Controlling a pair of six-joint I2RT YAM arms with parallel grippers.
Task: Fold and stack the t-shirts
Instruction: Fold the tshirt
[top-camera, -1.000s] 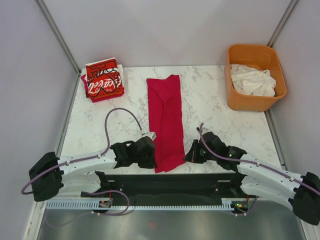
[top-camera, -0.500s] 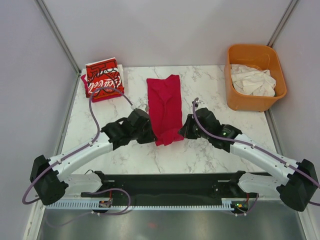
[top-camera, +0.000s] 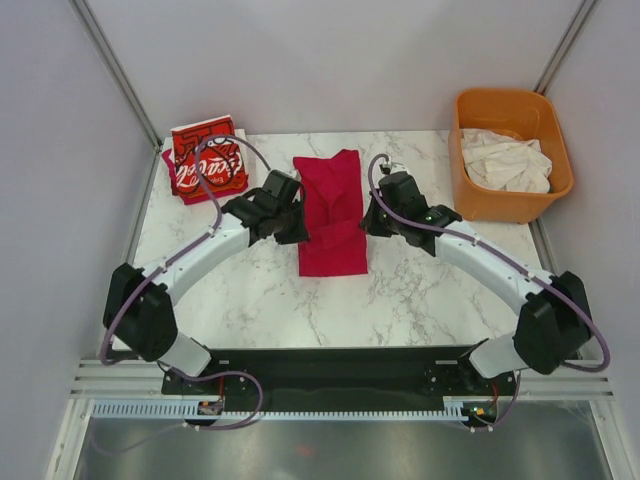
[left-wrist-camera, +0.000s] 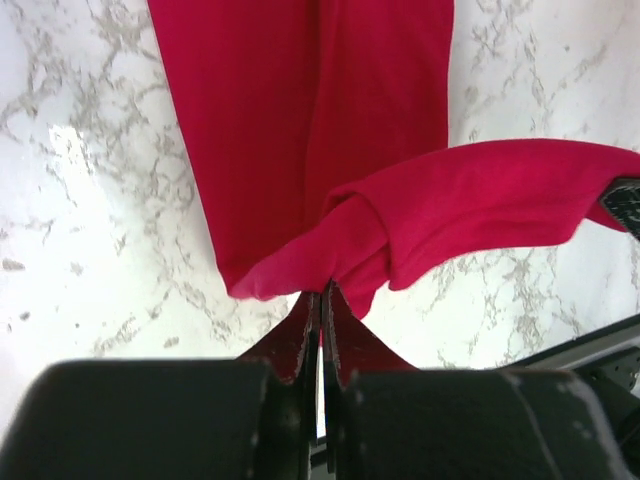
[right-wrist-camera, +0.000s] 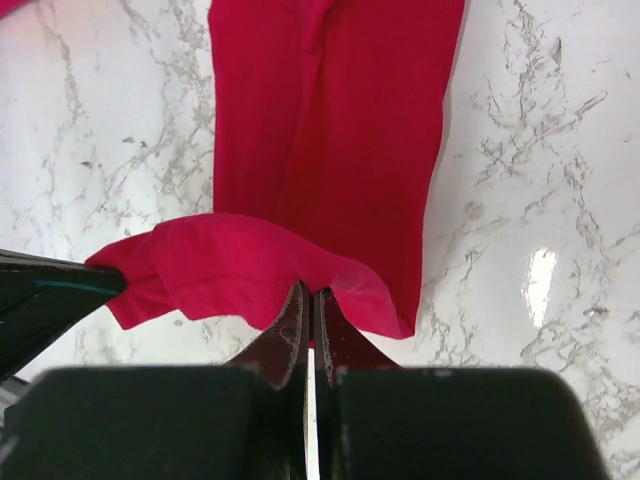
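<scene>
A plain crimson t-shirt (top-camera: 333, 215), folded into a long strip, lies in the middle of the table. Its near end is lifted and carried back over the rest. My left gripper (top-camera: 298, 222) is shut on the near left corner (left-wrist-camera: 330, 262). My right gripper (top-camera: 368, 220) is shut on the near right corner (right-wrist-camera: 300, 270). The held hem sags between the two grippers above the strip. A folded red Coca-Cola t-shirt (top-camera: 207, 157) lies at the far left corner. Off-white shirts (top-camera: 508, 160) lie crumpled in the orange tub (top-camera: 468, 195).
The orange tub stands at the far right of the marble table (top-camera: 420, 290). Metal frame posts (top-camera: 115, 70) rise at both far corners. The other gripper's black finger (right-wrist-camera: 45, 290) shows at the left edge of the right wrist view.
Both grippers have moved away from the near edge toward the far side, carrying the shirt's near end over itself. The visible strip is now about two thirds as long.
</scene>
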